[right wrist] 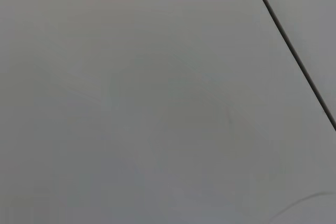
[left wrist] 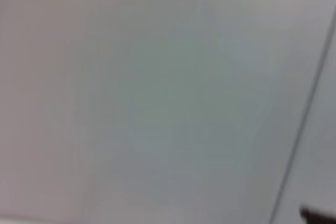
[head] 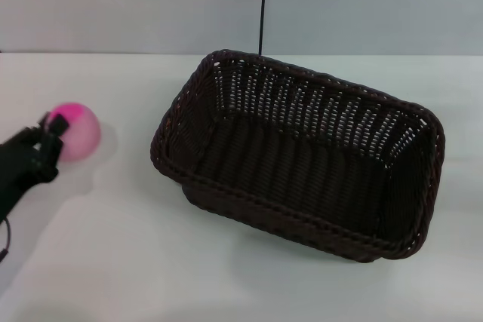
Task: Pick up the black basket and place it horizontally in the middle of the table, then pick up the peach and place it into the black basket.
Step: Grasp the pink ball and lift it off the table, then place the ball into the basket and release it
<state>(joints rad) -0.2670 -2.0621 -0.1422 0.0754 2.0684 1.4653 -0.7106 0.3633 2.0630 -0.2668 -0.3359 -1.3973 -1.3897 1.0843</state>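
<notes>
The left pincer (head: 47, 135) touched the peach (head: 78, 130), well left of the basket (head: 302, 156) on the surface (head: 113, 262); its opening was unclear.

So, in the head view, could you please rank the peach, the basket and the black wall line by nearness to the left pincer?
1. Small pink round peach, touching the left pincer.
2. Dark woven wicker basket, centre-right.
3. Thin black vertical wall line, behind the basket.

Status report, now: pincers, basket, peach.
Left pincer at the peach on the table's left side, grip unconfirmed. Right pincer out of view. Black basket mid-table, upright, empty. Nothing between peach and basket.
</notes>
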